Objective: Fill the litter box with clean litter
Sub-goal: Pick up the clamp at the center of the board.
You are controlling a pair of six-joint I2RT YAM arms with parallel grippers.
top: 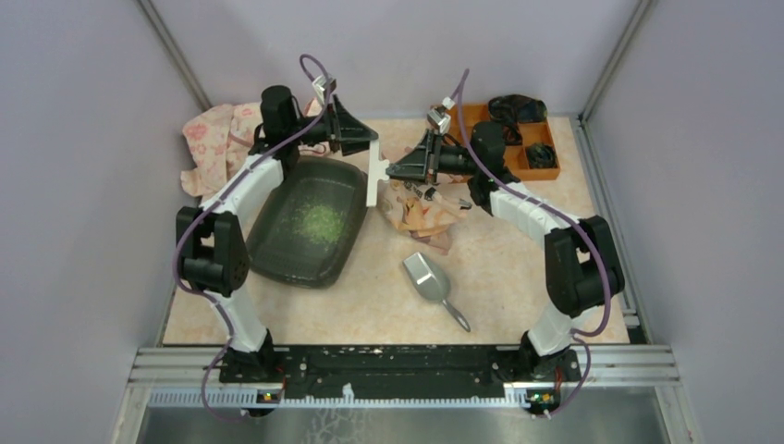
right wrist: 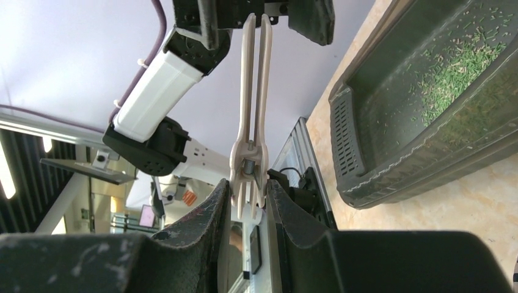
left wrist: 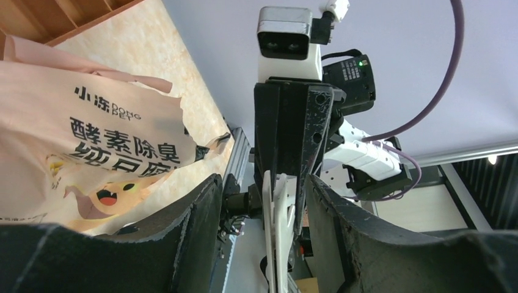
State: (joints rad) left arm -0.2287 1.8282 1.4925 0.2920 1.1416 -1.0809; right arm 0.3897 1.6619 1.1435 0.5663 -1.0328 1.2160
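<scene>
The dark litter box (top: 277,261) lies left of centre with a patch of green clean litter (top: 320,222) in it. A white bag clip (top: 375,178) is held level beyond the box's right rim. My right gripper (top: 392,170) is shut on the clip's handle end (right wrist: 250,183), with its pads (right wrist: 221,207) pressing both sides. My left gripper (top: 372,148) stands open around the clip's long arms (left wrist: 276,220), with a gap on each side. The box (right wrist: 379,165) and litter (right wrist: 464,67) show in the right wrist view.
A peach printed bag (top: 423,211) lies crumpled under the right gripper, also close in the left wrist view (left wrist: 79,140). A grey metal scoop (top: 428,278) rests near the front. An orange organiser (top: 538,165) stands back right, a pink floral cloth (top: 214,139) back left.
</scene>
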